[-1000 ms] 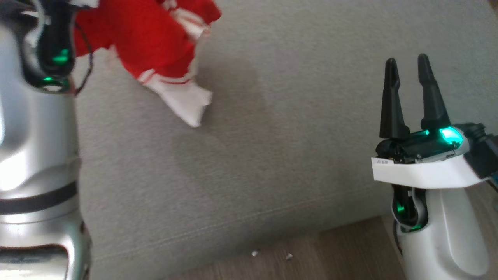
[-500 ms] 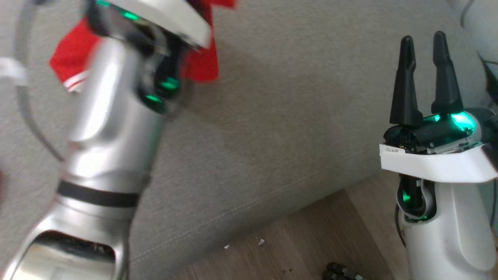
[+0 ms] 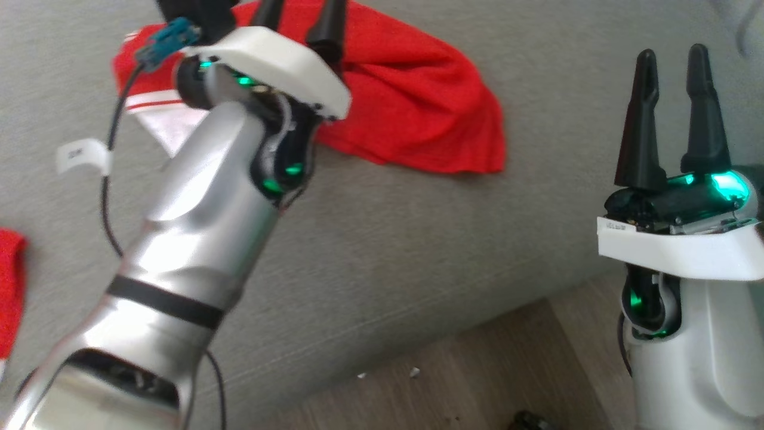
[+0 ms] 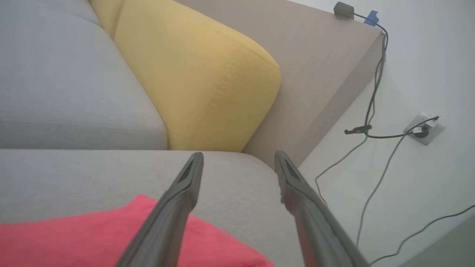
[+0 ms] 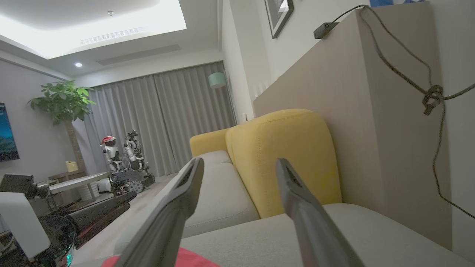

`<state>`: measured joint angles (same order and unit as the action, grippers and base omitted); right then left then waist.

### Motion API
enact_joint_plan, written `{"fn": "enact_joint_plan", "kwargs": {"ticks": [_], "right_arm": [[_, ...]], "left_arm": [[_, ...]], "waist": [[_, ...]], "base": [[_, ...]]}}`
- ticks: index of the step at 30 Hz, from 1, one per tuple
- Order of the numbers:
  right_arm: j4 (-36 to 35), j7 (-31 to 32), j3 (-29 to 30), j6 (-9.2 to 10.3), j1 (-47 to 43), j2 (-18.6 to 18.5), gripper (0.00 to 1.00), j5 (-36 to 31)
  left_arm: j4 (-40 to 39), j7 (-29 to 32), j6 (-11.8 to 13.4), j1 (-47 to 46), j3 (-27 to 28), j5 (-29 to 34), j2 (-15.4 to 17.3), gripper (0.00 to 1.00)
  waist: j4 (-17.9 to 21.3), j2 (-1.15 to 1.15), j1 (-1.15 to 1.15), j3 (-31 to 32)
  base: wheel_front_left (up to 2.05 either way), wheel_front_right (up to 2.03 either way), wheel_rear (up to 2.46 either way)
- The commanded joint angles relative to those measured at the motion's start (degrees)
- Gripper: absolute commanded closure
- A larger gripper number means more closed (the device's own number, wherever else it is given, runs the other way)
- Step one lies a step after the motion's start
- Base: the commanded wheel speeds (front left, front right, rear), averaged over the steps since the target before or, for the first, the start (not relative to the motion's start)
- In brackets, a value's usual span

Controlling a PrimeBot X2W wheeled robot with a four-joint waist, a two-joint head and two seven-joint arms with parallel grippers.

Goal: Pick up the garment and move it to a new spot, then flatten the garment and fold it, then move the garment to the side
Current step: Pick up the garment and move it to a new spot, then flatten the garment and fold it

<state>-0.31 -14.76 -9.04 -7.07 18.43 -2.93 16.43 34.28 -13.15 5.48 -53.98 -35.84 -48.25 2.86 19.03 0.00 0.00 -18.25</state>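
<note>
left gripper [image 3: 297,15]: jaws spread wide, nothing between them. In the head view its fingers stand over the red garment [image 3: 412,101]. In the wrist view one finger [image 4: 174,207] crosses the cloth's edge; can't tell if it touches. The garment lies bunched on the grey sofa seat [image 3: 418,239], toward the back, with its white striped hem [image 3: 152,110] on the left side. right gripper [image 3: 673,54]: also wide, empty, near the seat's front edge and well apart from the garment. wood floor [image 3: 477,370] runs along the seat front. yellow cushion [image 4: 200,74] is behind the seat. Another red scrap [image 3: 9,286] at the left edge, can't tell what.
</note>
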Motion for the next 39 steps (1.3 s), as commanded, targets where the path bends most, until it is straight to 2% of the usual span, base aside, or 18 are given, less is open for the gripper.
{"fn": "enact_joint_plan", "kwargs": {"ticks": [1, 7, 13, 16, 20, 23, 26, 32, 39], "right_arm": [[-2.44, -0.24, -1.14, -0.42, 0.0, 0.05, 0.0, -1.36], [-1.67, -0.24, -2.03, -0.42, -1.75, 0.05, 0.0, -7.47], [0.29, -0.24, -2.96, -0.42, -3.55, 0.05, 0.0, -11.12], [1.55, -0.24, -3.39, -0.42, -4.58, 0.05, 0.0, -12.77], [2.64, -0.24, -3.51, -0.42, -5.44, 0.05, 0.0, -14.67], [3.21, -0.24, -3.68, -0.42, -5.82, 0.05, 0.0, -15.05], [3.97, -0.24, -4.18, -0.42, -5.82, 0.05, 0.0, -15.93], [6.02, -0.24, -7.5, -0.42, -4.06, -0.23, 0.0, -19.62], [15.39, 2.75, -13.22, -0.42, 1.36, -3.16, 0.0, -21.13]], "left_arm": [[-1.79, -1.16, -0.57, -0.91, 2.41, 1.67, 2.97, 0.0], [-8.25, -1.81, -0.77, 9.53, 5.64, 7.77, 7.73, 0.0], [-16.32, -1.84, -1.39, 22.22, 9.82, 13.55, 8.93, 0.0], [-20.6, -1.84, -1.43, 29.27, 12.98, 17.81, 8.14, 0.0], [-25.14, -1.84, -2.07, 38.06, 19.3, 21.18, 4.23, 0.0], [-29.06, -1.85, -3.65, 41.1, 23.22, 26.29, 2.54, 0.0], [-30.9, -1.85, -5.83, 42.6, 25.88, 28.58, 1.08, 0.0], [-30.92, -1.85, -8.42, 42.17, 27.58, 30.62, 0.12, 0.0], [-30.3, -1.85, -7.08, 42.46, 23.83, 27.26, 0.03, 0.0]], "waist": [[-3.94, 0.0, 0.0, 1.47], [-11.28, 0.0, 0.0, 4.03], [-16.22, 0.0, 0.0, 6.06], [-18.19, 0.0, 0.0, 7.1], [-19.75, 0.0, 0.0, 8.0], [-20.69, 0.0, 0.0, 8.39], [-21.73, 0.0, 0.0, 8.82], [-24.55, 0.0, 0.0, 8.56], [-30.35, 0.0, 0.0, 6.42]], "base": [[0.0, 0.0, 0.0], [0.0, 0.0, 0.0], [0.0, 0.0, 0.0], [0.0, 0.0, 0.0], [0.0, 0.0, 0.0], [0.0, 0.0, 0.0], [0.0, 0.0, 0.0], [0.0, 0.0, 0.0], [0.0, 0.0, 0.0]]}}
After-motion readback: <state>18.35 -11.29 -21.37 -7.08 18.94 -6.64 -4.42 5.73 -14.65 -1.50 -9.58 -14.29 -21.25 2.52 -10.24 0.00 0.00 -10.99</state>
